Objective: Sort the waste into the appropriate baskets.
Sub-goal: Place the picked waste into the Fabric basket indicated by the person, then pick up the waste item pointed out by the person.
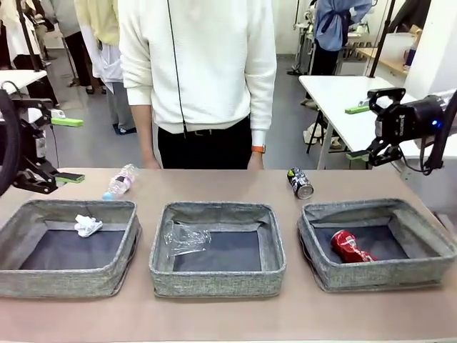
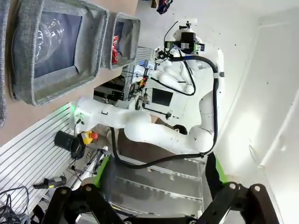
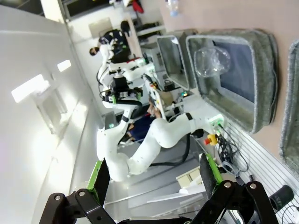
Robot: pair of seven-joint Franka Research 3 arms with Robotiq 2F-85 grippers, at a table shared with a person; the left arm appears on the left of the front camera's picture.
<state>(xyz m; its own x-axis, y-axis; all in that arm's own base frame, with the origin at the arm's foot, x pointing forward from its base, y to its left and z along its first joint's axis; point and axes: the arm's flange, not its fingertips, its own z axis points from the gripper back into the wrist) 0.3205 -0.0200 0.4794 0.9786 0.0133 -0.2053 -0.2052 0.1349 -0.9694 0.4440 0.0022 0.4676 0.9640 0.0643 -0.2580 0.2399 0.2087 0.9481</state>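
Sorting partly done: tissue [image 1: 88, 225] in left basket [image 1: 71, 286], crushed bottle [image 1: 186, 237] in middle basket [image 1: 214, 284], red can [image 1: 350, 246] in right basket [image 1: 378, 276]. Whole bottle [image 1: 120, 181] and dark can [image 1: 300, 183] lie unsorted on table [image 1: 214, 321]. Left gripper [image 1: 68, 150] and right gripper [image 1: 359, 132] gape wide, empty

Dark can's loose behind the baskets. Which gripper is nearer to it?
Right. The right gripper hangs raised to the right of the dark can, above the table's right end; the left gripper is across the table at its left end.
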